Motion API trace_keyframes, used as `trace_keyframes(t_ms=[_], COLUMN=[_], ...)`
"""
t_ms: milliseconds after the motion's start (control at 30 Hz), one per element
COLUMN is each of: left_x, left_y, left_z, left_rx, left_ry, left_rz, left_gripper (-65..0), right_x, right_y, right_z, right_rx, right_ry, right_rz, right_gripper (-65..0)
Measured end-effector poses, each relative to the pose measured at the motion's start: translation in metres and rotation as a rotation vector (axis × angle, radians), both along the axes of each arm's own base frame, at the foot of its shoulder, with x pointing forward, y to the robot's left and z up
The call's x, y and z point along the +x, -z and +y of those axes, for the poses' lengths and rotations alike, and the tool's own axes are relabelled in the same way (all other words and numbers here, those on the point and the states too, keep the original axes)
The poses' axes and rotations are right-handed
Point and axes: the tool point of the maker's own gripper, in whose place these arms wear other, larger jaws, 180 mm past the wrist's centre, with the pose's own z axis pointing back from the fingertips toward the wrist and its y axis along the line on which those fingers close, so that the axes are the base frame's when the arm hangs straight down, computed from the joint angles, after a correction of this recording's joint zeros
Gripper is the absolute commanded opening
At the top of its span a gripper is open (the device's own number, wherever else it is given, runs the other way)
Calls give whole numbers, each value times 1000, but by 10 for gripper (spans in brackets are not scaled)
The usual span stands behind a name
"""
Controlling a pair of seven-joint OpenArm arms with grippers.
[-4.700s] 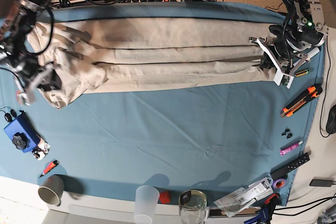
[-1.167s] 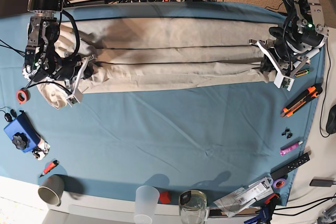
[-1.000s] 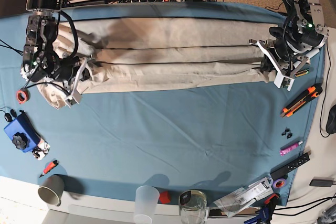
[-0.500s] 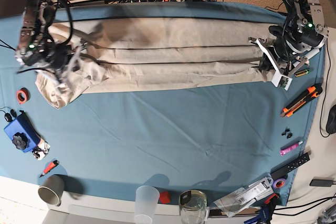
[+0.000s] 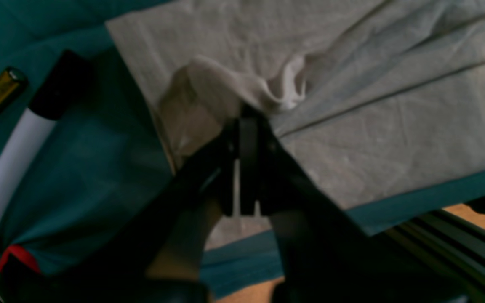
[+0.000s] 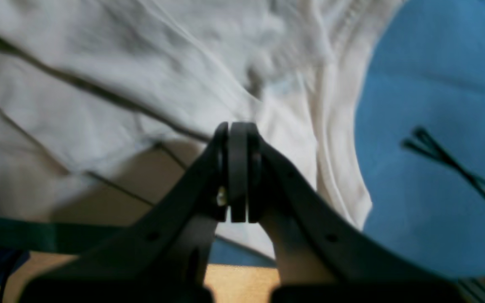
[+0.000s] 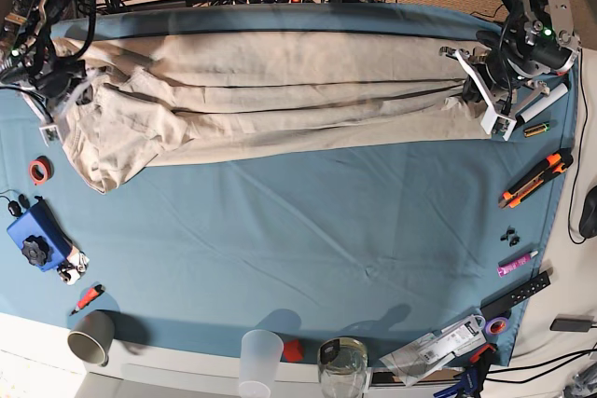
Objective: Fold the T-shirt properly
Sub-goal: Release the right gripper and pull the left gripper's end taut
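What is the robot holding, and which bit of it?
Only the left claw is shut on the T-shirt. The left claw pinches a bunched fold at one end. The right claw is shut and empty above the other end, near the ribbed collar.

Plain beige T-shirt [image 7: 280, 90]; teal-blue tablecloth [image 7: 308, 230]; black grippers.

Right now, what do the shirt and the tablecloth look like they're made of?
Shirt: soft matte beige knit, probably cotton; it creases and bunches limply, with a ribbed collar in the right wrist view. Tablecloth: thin matte teal woven fabric, judging by its shallow wrinkles; fiber unclear.
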Motion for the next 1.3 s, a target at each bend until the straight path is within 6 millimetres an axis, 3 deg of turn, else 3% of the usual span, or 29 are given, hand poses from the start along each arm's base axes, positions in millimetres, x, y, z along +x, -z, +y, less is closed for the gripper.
trace_keyframes(t_ms=[167, 733, 833, 1133, 1300], left_x=[-1, -27, -36, -33, -45], left_y=[0, 13, 17, 16, 23], left_z=[7, 11, 11, 10, -1], left_rx=[48, 65, 62, 58, 24], left_ry=[-5, -26, -25, -27, -48], left_rz=[1, 70, 95, 79, 110], left_gripper=[-650, -650, -650, -650, -650], right_x=[-11, -17, -14, -9, -7], right_y=[-3, -8, -9, -12, -14], right_z=[-14, -14, -9, -1, 4], right_rx=[-12, 44, 74, 88, 104], right_ry=[50, 70, 61, -3, -44], right_rz=[11, -17, -32, -60, -74], right_gripper=[-650, -650, -650, -650, -650])
